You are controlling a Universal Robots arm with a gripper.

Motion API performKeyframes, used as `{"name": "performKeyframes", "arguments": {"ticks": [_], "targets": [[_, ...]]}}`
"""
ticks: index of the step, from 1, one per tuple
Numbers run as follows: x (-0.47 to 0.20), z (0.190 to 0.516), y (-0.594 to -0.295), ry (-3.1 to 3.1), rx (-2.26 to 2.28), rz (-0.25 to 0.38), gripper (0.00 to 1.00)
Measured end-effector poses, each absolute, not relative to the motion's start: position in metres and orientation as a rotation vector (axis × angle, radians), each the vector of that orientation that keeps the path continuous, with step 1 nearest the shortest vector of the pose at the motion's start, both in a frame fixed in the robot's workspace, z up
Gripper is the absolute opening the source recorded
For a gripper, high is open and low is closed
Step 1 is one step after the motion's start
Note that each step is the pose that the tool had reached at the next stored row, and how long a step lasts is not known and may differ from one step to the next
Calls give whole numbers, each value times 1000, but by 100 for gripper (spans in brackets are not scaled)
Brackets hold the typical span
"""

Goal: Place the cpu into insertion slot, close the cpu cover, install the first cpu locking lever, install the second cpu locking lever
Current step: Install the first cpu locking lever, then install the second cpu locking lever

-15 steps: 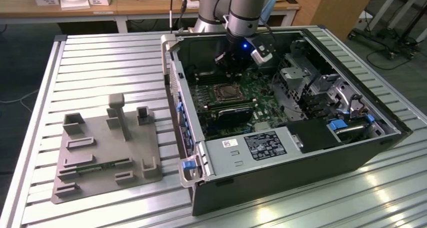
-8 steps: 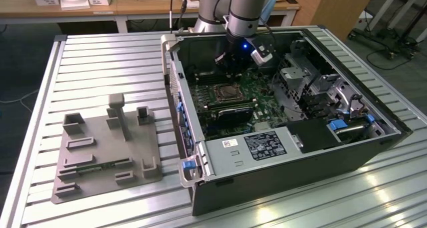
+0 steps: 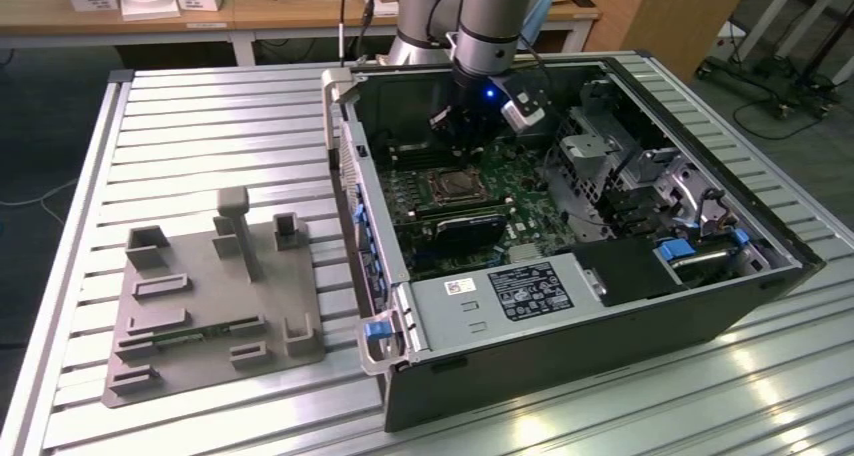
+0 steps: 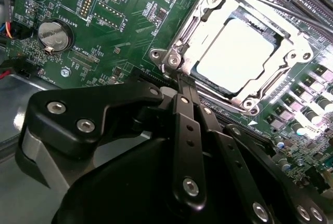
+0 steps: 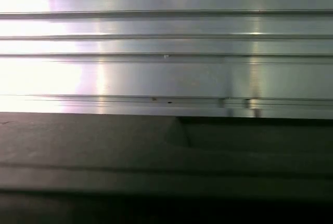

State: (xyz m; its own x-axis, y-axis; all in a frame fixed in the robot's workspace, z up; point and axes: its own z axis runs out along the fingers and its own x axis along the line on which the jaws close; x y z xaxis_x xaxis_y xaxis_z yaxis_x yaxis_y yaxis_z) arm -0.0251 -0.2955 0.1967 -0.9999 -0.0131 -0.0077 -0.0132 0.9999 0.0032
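One small square cpu (image 4: 235, 52) with a pale silver-grey metal top already lies in the insertion slot (image 4: 291, 86), the shiny-rimmed square socket on the green circuit board (image 4: 109, 31). The cpu cover (image 4: 179, 39), a thin silver metal frame with a large window, appears folded down around the chip, so the work seems to have reached the locking levers. In the second wrist view the black gripper (image 4: 180, 86) has its fingers pressed together, apparently empty, tips just beside the socket's corner. Seating a lever would likely call for a firm, guided push under its catch. The chip's top glares bright and flat.
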Motion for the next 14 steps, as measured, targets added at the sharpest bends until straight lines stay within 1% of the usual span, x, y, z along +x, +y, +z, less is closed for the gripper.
{"name": "performKeyframes", "arguments": {"ticks": [5, 14], "targets": [[-25, 204, -295, 3134, -21, 5, 10], [-26, 205, -295, 3134, -18, 5, 10]]}}
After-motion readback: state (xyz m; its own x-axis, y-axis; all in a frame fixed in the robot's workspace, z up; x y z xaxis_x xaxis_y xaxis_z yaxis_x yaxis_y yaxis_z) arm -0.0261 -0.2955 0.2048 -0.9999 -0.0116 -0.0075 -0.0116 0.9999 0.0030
